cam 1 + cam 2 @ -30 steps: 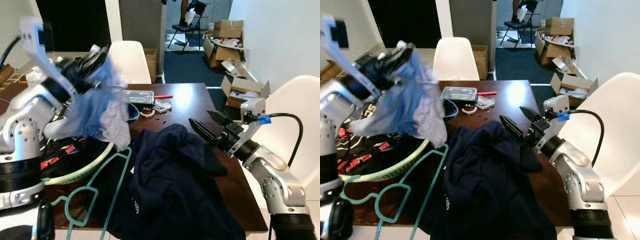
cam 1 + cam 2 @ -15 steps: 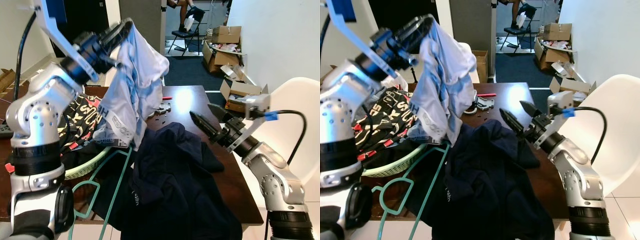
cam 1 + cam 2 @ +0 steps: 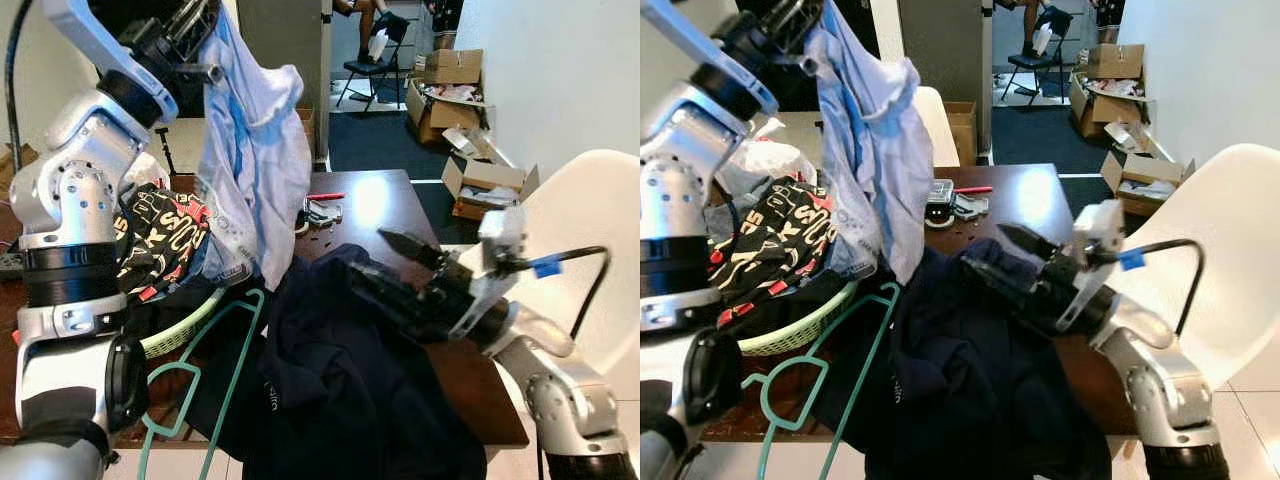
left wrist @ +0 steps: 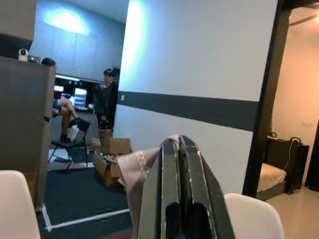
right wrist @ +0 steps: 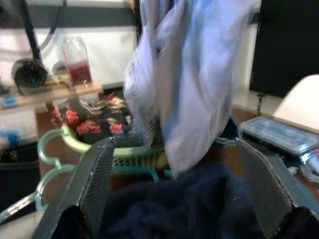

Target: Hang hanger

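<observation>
Left eye view: hanger (image 3: 205,385) jutting over table edge

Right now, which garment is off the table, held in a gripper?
The light blue shirt, hanging from the raised left gripper. The navy garment lies on the table; the black printed one sits in the basket.

We see a lived-in home: a dark wooden counter (image 3: 380,205) strewn with clothes, white chairs (image 3: 575,215), cardboard boxes (image 3: 450,70) beyond.
</observation>
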Controlling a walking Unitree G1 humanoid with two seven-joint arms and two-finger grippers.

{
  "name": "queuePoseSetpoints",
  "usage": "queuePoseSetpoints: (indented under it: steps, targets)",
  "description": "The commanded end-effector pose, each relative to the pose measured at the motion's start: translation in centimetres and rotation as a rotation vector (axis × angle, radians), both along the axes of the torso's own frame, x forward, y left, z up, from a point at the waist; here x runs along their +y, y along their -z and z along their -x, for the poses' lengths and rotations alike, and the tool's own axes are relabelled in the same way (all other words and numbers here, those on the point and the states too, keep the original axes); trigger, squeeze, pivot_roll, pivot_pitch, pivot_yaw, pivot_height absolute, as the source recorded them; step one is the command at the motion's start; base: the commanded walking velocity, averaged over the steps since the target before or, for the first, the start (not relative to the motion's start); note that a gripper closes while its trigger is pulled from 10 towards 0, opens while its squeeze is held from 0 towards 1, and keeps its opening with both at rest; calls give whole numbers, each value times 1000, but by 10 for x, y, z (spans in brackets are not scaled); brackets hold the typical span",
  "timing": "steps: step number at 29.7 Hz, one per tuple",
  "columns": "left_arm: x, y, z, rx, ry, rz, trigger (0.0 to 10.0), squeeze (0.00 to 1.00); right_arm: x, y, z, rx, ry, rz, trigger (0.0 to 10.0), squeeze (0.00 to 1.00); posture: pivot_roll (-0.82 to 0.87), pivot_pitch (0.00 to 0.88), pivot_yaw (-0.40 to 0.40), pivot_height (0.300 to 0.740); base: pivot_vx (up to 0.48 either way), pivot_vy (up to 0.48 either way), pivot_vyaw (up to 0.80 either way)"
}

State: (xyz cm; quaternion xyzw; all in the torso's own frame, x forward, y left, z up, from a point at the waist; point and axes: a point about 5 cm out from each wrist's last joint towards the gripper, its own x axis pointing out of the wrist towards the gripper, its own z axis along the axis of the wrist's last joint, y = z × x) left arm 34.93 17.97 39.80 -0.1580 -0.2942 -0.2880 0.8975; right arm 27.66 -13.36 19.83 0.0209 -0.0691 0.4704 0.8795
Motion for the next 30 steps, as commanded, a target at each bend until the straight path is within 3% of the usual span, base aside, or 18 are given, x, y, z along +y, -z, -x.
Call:
queuePoseSetpoints:
  steps: [1, 2, 5, 6, 7, 8, 17, 21, 25, 30]
  targets:
    - [-4, -12, -2, -37, -6, -14, 0, 0, 16, 7, -2, 18, -4, 45, 10000, 1000, -15, 0, 62, 740, 0, 0, 0]
    - [-12, -21, -4, -58, 11, -17, 0, 0, 32, 12, -5, 27, 5, 59, 10000, 1000, -15, 0, 65, 740, 0, 0, 0]
    - [-20, -29, -6, -79, 23, -17, 0, 0, 45, 16, -7, 44, 21, 62, 10000, 1000, -16, 0, 70, 740, 0, 0, 0]
    - [-26, -35, -7, -93, 35, -14, 0, 0, 53, 19, -9, 61, 38, 62, 10000, 118, -18, 0, 73, 740, 0, 0, 0]
    - [-26, -35, -7, -93, 35, -14, 0, 0, 53, 19, -9, 61, 38, 62, 10000, 118, -18, 0, 73, 740, 0, 0, 0]
    - [-31, -40, -8, -105, 45, -13, 0, 0, 59, 21, -12, 84, 63, 53, 10000, 0, -21, 0, 77, 740, 0, 0, 0]
    - [-44, -59, -13, -137, 40, 7, 0, 0, 78, 23, -14, 168, 103, -17, 10000, 0, -30, 0, 99, 740, 0, 0, 0]
    - [-42, -71, -14, -160, -4, 40, 0, 0, 86, 31, -22, 233, 193, -4, 10000, 0, -30, 0, 101, 740, 0, 0, 0]
    - [-40, -77, -15, -173, -29, 58, 0, 0, 86, 36, -25, 263, 241, 17, 10000, 0, -27, 0, 100, 740, 0, 0, 0]
    - [-38, -85, -14, -199, -67, 69, 0, 0, 69, 49, -38, 362, 425, 52, 10000, 0, -27, 0, 101, 740, 0, 0, 0]
